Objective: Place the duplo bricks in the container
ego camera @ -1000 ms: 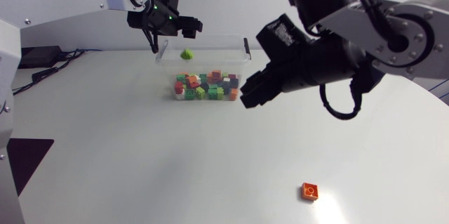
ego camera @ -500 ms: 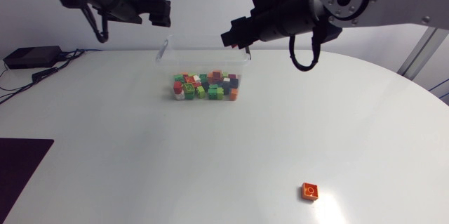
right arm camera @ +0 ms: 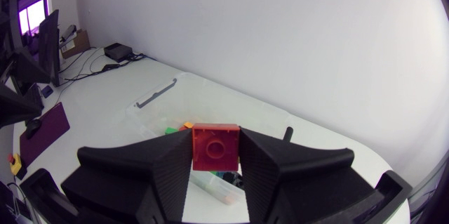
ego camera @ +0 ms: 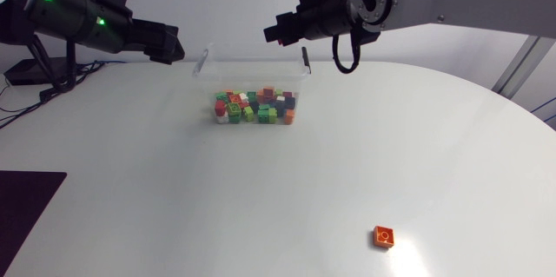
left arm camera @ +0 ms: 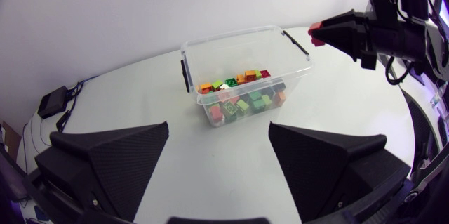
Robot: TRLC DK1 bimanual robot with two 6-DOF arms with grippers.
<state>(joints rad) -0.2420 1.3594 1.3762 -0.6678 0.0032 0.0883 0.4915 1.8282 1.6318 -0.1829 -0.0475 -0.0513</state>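
Table (ego camera: pixel 417 155) surface lies wide and bare between the clear container (ego camera: pixel 205 62), which sits toward the far edge, and a single orange brick (ego camera: pixel 383 237) lying alone near the near edge, well apart from everything. Container holds a loose heap of mixed bricks (ego camera: pixel 254 108) across its floor; its upper walls and rim stand free. Left gripper (left arm camera: pixel 218 123) hangs off to the container's left side, raised, not touching it; its fingers are spread wide with nothing between them. Right gripper (ego camera: pixel 276 32) sits above the container's right end, near the rim with the black clip (ego camera: pixel 306 58). It is clamped on a red brick (right arm camera: pixel 215 147), one finger pressed on each side, hollow underside toward the camera. Head view does not resolve that red brick; the right wrist view shows it plainly, and the left wrist view catches it as a red tip at the far gripper's end. Only the head view shows the orange brick.
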